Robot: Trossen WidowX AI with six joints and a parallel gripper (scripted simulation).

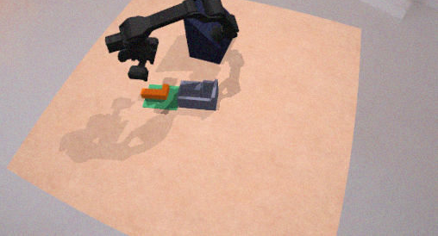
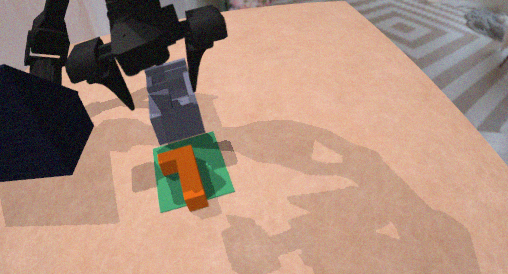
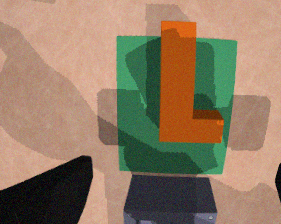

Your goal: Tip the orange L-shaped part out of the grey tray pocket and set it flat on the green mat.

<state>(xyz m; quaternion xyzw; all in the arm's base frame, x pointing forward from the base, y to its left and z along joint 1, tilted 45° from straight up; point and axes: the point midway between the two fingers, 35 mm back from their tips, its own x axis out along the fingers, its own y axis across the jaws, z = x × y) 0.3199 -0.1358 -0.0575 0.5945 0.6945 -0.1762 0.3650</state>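
Note:
The orange L-shaped part [image 1: 154, 93] [image 2: 188, 170] [image 3: 177, 90] lies on the green mat [image 1: 148, 105] [image 2: 223, 182] [image 3: 223, 60] and looks flat. Its short foot is nearer the tray; the tip of its long arm sticks out slightly past the mat's far edge. The frames do not clearly show which face is its top. The grey tray [image 1: 196, 103] [image 2: 177, 126] [image 3: 170, 192] stands beside the mat, its pocket empty. My gripper [image 2: 163, 100] [image 3: 189, 172] is open and empty, raised above the table and clear of the part. In the wrist view, its fingertips lie wide apart on the tray side.
The dark blue arm base [image 1: 206, 41] [image 2: 40, 128] stands near the tray and mat. The tan table top [image 1: 267, 162] [image 2: 310, 78] surrounds them, with the arm's shadows across it and the mat. The tray's walls rise beside one edge of the mat.

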